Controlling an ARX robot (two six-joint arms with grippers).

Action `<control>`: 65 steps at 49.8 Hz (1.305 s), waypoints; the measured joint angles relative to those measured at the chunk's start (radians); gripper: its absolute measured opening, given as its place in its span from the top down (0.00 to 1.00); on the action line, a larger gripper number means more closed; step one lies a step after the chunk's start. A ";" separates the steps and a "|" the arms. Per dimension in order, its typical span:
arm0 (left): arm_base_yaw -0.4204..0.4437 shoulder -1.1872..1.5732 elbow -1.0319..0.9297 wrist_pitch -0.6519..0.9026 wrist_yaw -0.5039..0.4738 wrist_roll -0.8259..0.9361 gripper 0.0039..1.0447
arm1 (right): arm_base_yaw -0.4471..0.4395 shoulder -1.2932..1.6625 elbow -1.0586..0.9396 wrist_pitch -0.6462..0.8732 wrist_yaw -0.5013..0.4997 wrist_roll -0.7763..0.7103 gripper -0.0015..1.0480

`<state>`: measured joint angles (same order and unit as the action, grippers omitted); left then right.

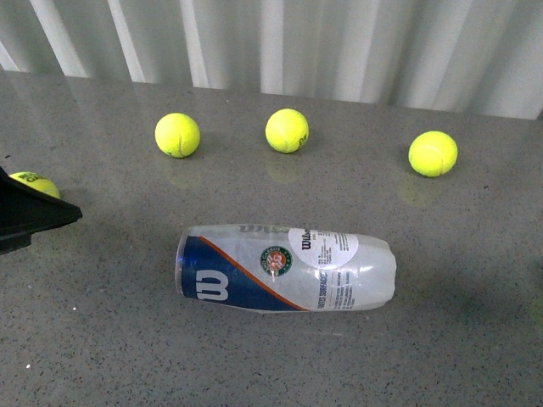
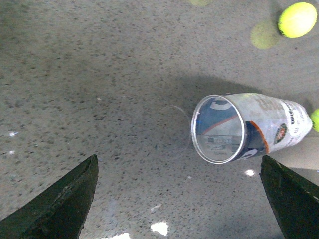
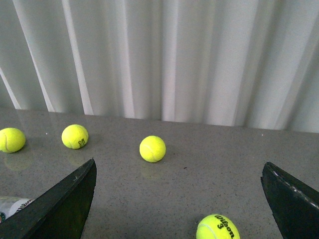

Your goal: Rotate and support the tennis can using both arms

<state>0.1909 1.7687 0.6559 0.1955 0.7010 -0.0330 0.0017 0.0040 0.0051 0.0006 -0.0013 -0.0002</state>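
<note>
The tennis can [image 1: 284,270] lies on its side mid-table, clear with a navy W label, an orange stripe and a round logo. In the left wrist view I see it end-on [image 2: 234,130], its round end facing my left gripper [image 2: 178,162]. That gripper is open and empty, a short way off the can's end. A black part of it [image 1: 30,216] shows at the left edge of the front view. My right gripper [image 3: 178,164] is open and empty, facing the curtain, with a sliver of the can [image 3: 11,206] beside one finger. The right arm is out of the front view.
Three yellow-green tennis balls [image 1: 177,135] [image 1: 287,130] [image 1: 433,153] lie in a row behind the can. A fourth ball [image 1: 34,183] lies by the left gripper. Another ball [image 3: 218,227] lies close before the right gripper. A white pleated curtain [image 1: 339,42] backs the grey speckled table [image 1: 102,339].
</note>
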 joint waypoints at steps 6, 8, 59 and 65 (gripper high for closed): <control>-0.040 0.051 0.011 0.031 0.068 -0.006 0.06 | 0.000 0.000 0.000 0.000 0.000 0.000 0.07; -0.063 0.075 0.011 0.055 0.085 -0.014 0.06 | 0.000 0.000 0.000 0.000 0.000 0.000 0.07; -0.380 0.356 0.023 0.514 0.168 -0.393 0.11 | 0.000 0.000 0.000 0.000 0.000 0.000 0.07; -0.391 0.359 0.023 0.538 0.168 -0.430 0.32 | 0.000 0.000 0.000 0.000 0.000 0.000 0.07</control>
<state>-0.1997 2.1277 0.6788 0.7338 0.8688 -0.4633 0.0017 0.0040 0.0051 0.0006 -0.0013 -0.0002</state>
